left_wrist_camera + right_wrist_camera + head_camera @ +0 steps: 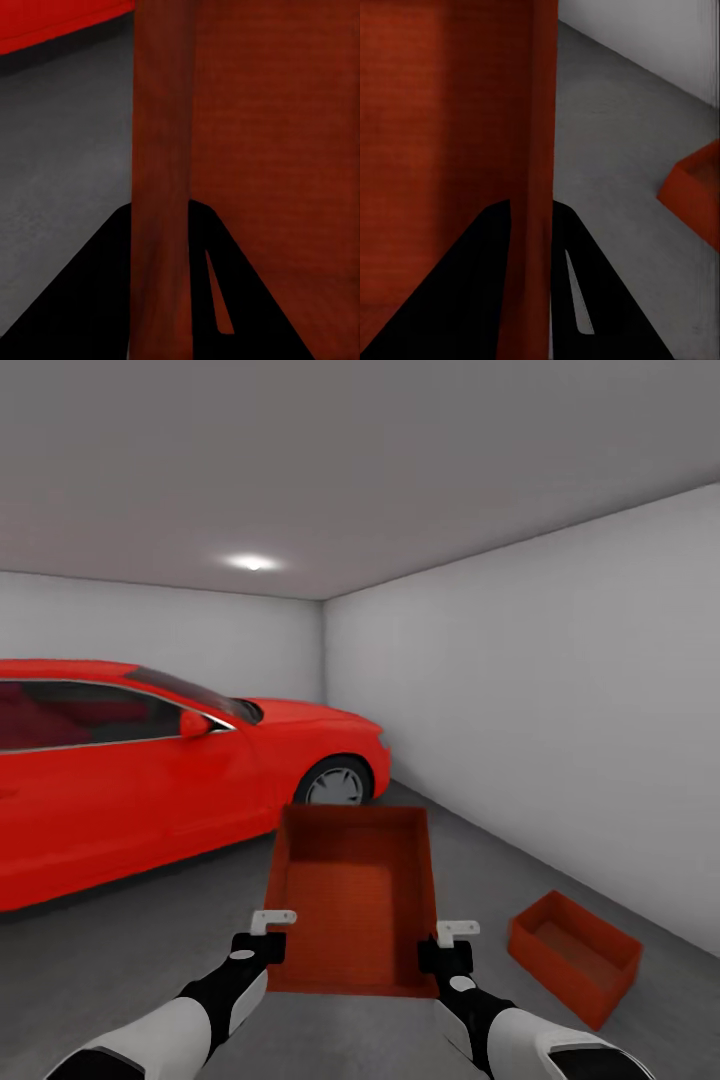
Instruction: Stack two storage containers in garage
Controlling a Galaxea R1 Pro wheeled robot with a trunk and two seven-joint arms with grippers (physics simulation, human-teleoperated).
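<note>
Garage, beside the red car (150, 780) | left gripper (268, 930) and right gripper (452, 940) each clamp a side wall of the carried container (352, 900), long axis pointing ahead | second container (573, 957) rests on the floor (120, 960), ahead-right, nearer the right arm.

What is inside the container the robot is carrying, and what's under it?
The held container looks empty: bare red-orange bottom and walls. Both grippers, left and right, clamp its side walls. The grey garage floor directly beneath it is hidden.
</note>
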